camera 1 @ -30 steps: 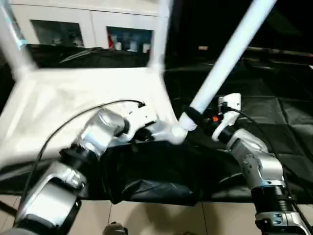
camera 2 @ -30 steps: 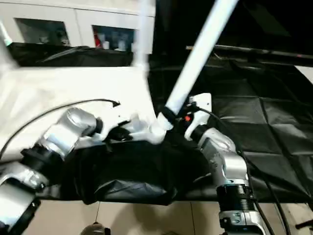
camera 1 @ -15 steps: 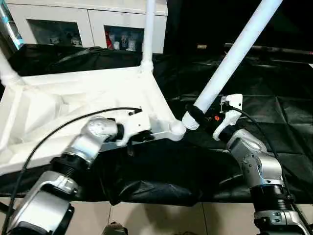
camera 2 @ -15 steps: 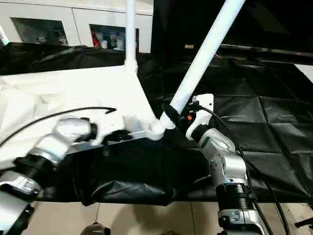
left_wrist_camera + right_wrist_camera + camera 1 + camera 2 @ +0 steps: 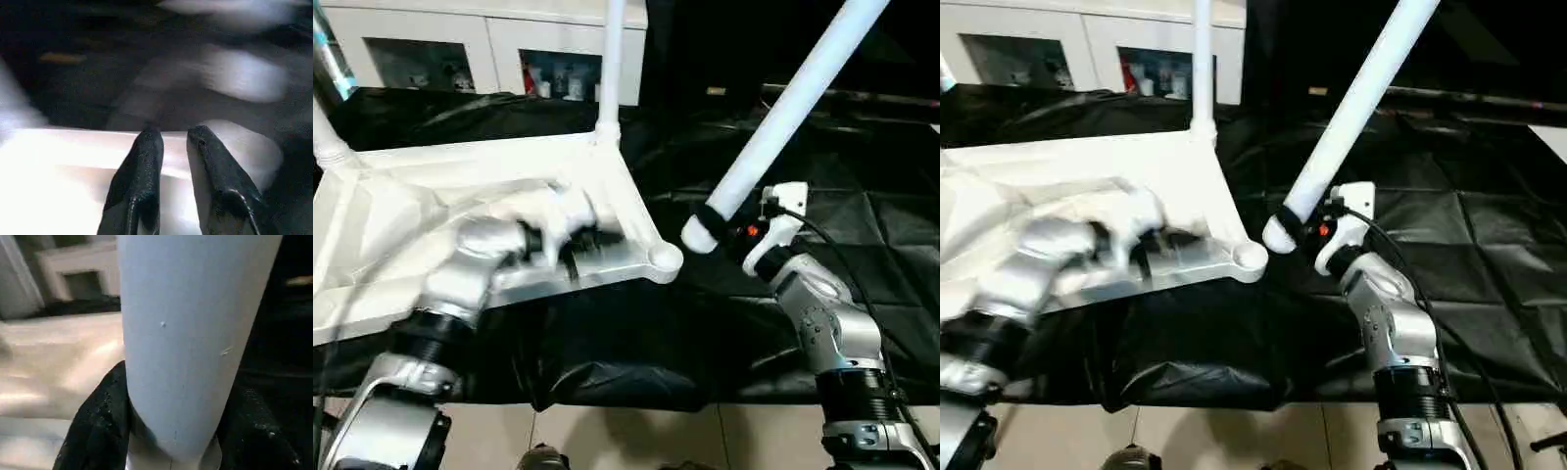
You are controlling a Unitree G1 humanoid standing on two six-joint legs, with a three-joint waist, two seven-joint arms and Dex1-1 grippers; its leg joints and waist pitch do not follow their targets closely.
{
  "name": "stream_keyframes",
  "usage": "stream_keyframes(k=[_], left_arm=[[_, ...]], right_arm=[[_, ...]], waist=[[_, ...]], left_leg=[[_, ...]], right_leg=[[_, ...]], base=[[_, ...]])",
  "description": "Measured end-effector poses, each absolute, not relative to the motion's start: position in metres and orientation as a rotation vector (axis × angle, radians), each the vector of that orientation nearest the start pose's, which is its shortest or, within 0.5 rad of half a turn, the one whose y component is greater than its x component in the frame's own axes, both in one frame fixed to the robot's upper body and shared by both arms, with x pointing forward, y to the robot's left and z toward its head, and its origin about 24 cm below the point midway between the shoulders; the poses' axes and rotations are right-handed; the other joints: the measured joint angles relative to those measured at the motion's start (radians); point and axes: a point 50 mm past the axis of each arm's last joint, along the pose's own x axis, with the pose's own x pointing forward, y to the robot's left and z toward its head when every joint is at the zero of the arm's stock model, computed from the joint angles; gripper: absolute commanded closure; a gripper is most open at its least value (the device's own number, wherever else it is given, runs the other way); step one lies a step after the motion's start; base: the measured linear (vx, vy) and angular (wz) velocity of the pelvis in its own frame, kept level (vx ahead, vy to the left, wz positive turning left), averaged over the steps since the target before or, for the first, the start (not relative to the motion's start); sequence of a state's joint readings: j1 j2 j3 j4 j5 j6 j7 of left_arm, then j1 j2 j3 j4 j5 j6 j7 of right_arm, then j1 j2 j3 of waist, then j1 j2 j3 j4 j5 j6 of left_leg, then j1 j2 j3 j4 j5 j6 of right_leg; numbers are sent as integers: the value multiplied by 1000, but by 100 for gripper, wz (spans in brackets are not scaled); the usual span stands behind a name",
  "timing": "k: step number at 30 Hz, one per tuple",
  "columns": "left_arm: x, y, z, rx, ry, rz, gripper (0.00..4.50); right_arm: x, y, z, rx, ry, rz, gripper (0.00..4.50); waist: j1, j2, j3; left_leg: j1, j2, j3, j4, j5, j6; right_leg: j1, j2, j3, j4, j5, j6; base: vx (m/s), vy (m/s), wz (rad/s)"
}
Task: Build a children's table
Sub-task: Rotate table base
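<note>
Pulled back from the corner socket [image 5: 665, 258] since a moment ago: leg [image 5: 783, 116] end now just beside it, apart. Clamped on that smooth tapered white tube, the right gripper [image 5: 161, 431], black textured fingers [image 5: 100, 426] pressed on both sides. Narrowly parted and empty, the left gripper [image 5: 173, 139], over the glossy top [image 5: 401, 220], lying underside-up on black cloth [image 5: 881, 225]; two legs [image 5: 610, 59] already upright.

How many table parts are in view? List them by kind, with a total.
table top: 1
legs standing in corner sockets: 2
leg held by the right gripper: 1
Total: 4
</note>
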State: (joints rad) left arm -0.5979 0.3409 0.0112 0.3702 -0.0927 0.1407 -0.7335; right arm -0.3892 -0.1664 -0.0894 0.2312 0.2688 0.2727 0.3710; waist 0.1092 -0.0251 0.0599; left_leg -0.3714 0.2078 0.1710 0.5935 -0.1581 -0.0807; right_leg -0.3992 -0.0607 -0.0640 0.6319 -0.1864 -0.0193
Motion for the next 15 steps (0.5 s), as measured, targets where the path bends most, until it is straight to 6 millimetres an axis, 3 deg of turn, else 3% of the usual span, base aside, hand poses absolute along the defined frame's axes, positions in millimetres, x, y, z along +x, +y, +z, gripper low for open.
stream_keyframes(k=[3, 5, 7, 12, 15], left_arm=[[343, 182, 132, 158, -45, -489, 341], [335, 187, 121, 106, -31, -350, 341], [328, 189, 112, 77, 4, -254, 341], [318, 181, 114, 134, 7, -182, 341], [313, 174, 109, 138, -12, -204, 341]], right_arm=[[317, -165, 73, 91, 112, 296, 259], [312, -165, 70, 60, 113, 280, 259], [310, -161, 66, 62, 118, 276, 259], [312, -155, 73, 96, 46, 270, 259], [312, -152, 75, 145, 25, 256, 259]], waist=[[2, 8, 0], [2, 20, 0], [4, 25, 1], [4, 26, 0], [-1, 18, -2]], left_leg=[[-1, 0, 0, -1, 0, 0], [-3, -1, 0, -1, -2, 2], [-4, 0, -1, 0, -1, 2], [-4, 0, -2, 0, -1, 2], [-3, 0, -1, -1, -1, 2]], right_leg=[[0, 0, 0, -1, -1, 2], [0, 0, 0, -3, -1, 2], [-2, 1, -1, -3, -1, 2], [-2, 1, -1, -3, -4, 7], [-2, 1, 0, -4, -5, 8]], base=[[0, 0, 0], [0, 0, 0], [0, 0, 0], [0, 0, 0], [0, 0, 0]])
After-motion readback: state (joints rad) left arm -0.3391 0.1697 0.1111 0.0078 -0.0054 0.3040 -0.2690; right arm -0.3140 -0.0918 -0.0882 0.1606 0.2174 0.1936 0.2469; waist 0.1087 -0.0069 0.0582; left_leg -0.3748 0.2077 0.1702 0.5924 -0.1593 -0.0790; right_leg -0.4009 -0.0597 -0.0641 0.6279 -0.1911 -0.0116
